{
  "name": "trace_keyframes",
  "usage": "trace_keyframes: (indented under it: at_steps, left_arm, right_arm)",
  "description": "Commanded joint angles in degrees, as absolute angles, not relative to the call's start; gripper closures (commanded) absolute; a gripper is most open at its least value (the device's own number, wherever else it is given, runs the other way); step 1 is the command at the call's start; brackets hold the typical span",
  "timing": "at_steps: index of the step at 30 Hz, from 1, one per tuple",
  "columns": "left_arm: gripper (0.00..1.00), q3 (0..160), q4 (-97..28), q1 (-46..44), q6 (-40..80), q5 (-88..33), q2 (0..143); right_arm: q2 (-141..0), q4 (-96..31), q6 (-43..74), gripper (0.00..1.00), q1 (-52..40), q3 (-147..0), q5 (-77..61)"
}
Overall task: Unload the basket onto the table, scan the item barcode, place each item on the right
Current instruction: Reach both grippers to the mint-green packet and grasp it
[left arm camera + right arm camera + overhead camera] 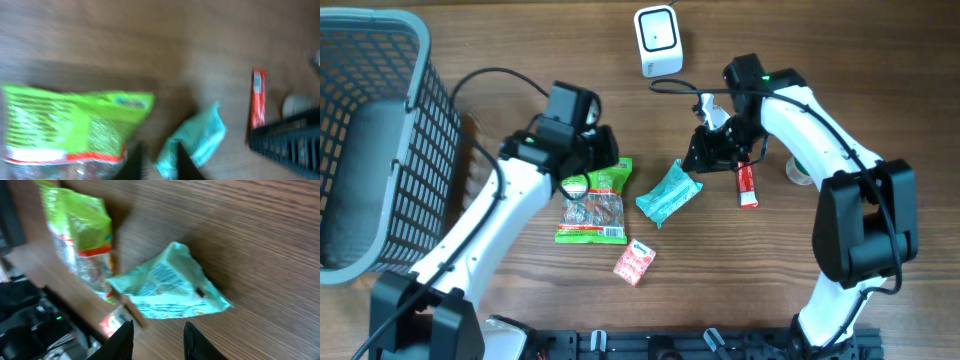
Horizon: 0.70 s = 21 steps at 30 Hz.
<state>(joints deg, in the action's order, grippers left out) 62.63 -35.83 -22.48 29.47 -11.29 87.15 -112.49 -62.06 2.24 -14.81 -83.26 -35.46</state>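
Observation:
A teal packet (670,193) lies mid-table, with a green snack bag (595,205) to its left and a small red packet (634,262) in front of both. The white scanner (658,40) stands at the back. My left gripper (602,150) hovers over the green bag's (75,125) top edge. Its view is blurred: the fingers stand close together, with the teal packet showing in the narrow gap at the left gripper (157,150). My right gripper (705,150) is open and empty just right of the teal packet (170,285); the right gripper (157,330) has wood between its fingers.
A grey wire basket (370,150) fills the left end of the table. A red tube (747,185) lies right of the right gripper, with a small clear object (798,172) beyond it. The scanner's cable runs off the back of the table.

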Motion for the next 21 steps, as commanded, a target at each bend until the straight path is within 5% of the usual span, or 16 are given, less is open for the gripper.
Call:
trace_keyframes:
  at_steps: [1, 11, 21]
  left_arm:
    - [0.96, 59.9, -37.63, -28.38, 30.5, -14.66, 87.15]
    - [0.96, 59.13, -37.69, -34.61, 28.71, -13.65, 91.61]
    - [0.96, 59.13, -35.92, -34.61, 25.67, -19.51, 97.49]
  right_arm:
    - [-111.63, -62.17, -1.52, 0.71, -14.22, -82.85, -42.57]
    - [-111.63, -58.85, -1.34, 0.78, -14.17, -77.97, -50.78]
    - [-111.63, -41.56, 6.9, 0.85, -14.61, -66.22, -54.96]
